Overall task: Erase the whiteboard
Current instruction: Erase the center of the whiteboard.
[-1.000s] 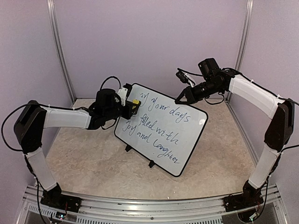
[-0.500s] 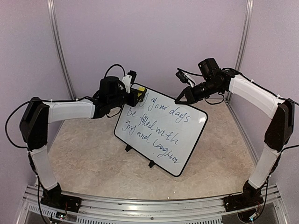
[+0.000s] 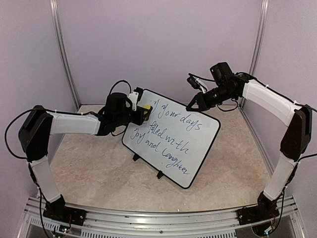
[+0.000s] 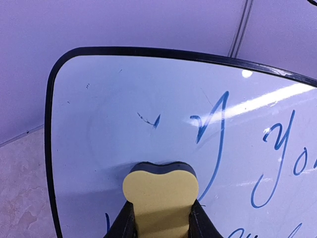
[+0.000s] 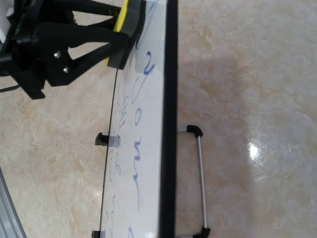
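The whiteboard [image 3: 204, 143] stands tilted back on the table, with blue cursive lines across it. Its upper left part [image 4: 99, 109] is wiped, with faint blue flecks left. My left gripper [image 3: 140, 113] is shut on a yellow eraser [image 3: 145, 109] with a dark felt face. In the left wrist view the eraser [image 4: 161, 191] presses flat on the board between my fingers [image 4: 124, 225]. My right gripper [image 3: 190, 105] is shut on the board's top edge, holding it. The right wrist view looks down that edge [image 5: 171, 124] and shows the eraser [image 5: 130, 15], not its own fingers.
A wire stand [image 5: 199, 178] props the board from behind, and small black feet [image 3: 160, 174] hold its lower edge. Pale walls and metal posts [image 3: 64, 54] close in the marble-patterned table [image 3: 89, 168]. A metal rail [image 3: 148, 218] runs along the near edge.
My left gripper carried the eraser up toward the board's top left corner, then back down and left. More of the first word is wiped off. The right arm has not moved.
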Available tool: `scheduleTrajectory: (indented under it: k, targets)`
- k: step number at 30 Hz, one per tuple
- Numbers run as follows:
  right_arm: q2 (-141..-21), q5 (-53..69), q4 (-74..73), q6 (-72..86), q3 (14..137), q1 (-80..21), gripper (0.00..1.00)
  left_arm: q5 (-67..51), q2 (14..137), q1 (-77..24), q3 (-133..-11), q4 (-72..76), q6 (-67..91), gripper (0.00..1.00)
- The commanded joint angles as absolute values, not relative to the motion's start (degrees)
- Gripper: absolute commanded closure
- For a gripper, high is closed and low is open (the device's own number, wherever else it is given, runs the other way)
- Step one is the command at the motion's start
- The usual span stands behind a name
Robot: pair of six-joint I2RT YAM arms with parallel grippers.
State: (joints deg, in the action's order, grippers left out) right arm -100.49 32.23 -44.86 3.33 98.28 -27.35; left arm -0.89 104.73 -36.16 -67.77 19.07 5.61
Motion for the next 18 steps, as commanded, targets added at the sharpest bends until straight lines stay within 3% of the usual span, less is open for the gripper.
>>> scheduleTrajectory:
  k: [1,11,18]
  targets:
    - [-98.1,37.4,-43.5,-2.7,98.5,-29.7,1.00,-0.9,107.6,-34.8,-70.0,14.1,6.3,0.85]
    - [-98.3,37.4,-43.6,-3.4,98.3,-30.0,1.00,-4.6,111.7,-35.0,-81.6,11.0,4.3,0.85]
    - [-98.2,37.7,-43.7,-3.8,98.2,-30.4,1.00,-4.6,109.6,-36.3,-78.2,11.3,5.8,0.85]
